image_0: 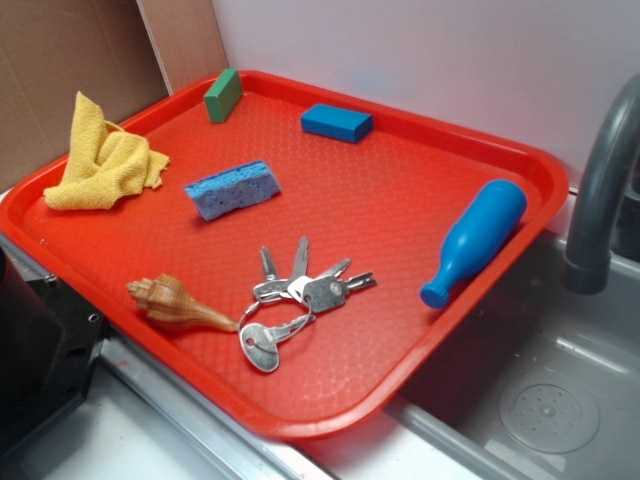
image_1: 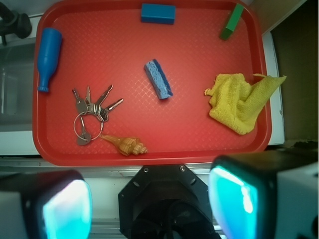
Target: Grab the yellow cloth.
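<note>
The yellow cloth lies crumpled in the far left corner of the red tray, one corner draped over the rim. From the wrist view the yellow cloth is at the tray's right side. My gripper hangs high above the robot base, well clear of the tray's near edge, and it is open: the two cyan-padded fingers stand wide apart with nothing between them. The exterior view does not show the gripper.
On the tray lie a blue sponge, blue block, green block, blue bottle, keys and a seashell. A sink with a grey faucet is right. The black robot base is at the near left.
</note>
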Controlling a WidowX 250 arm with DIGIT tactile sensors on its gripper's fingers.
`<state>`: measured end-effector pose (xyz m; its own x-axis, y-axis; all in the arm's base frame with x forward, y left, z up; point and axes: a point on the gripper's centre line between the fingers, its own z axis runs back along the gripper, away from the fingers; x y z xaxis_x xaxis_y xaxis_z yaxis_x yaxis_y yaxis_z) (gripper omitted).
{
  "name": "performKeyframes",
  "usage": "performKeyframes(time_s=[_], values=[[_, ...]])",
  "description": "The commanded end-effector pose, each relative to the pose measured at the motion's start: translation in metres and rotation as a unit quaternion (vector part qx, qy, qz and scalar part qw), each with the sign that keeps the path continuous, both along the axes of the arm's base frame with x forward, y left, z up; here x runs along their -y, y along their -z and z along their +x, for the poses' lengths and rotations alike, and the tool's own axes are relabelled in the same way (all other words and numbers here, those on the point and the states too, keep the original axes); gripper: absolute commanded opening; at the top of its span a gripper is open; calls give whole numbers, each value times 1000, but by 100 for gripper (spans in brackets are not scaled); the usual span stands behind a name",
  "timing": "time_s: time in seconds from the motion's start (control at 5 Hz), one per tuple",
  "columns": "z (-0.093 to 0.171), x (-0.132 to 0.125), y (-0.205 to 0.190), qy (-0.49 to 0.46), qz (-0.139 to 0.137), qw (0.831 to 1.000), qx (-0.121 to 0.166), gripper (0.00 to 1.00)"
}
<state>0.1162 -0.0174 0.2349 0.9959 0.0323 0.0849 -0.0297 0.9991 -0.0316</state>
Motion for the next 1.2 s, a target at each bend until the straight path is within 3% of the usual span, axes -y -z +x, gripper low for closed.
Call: performKeyframes(time_s=[0.0,0.2,0.4,0.6,0.8,1.0], values=[[0,0,0,0,0,1000,0,100],[50,-50,50,-124,45,991,-12,100],[74,-109,101,-247,22,969,-3,100],[69,-148,124,-366,9,930,20,100],[33,-164,137,-479,3,877,20,100],[0,-157,151,-584,24,811,-4,100]])
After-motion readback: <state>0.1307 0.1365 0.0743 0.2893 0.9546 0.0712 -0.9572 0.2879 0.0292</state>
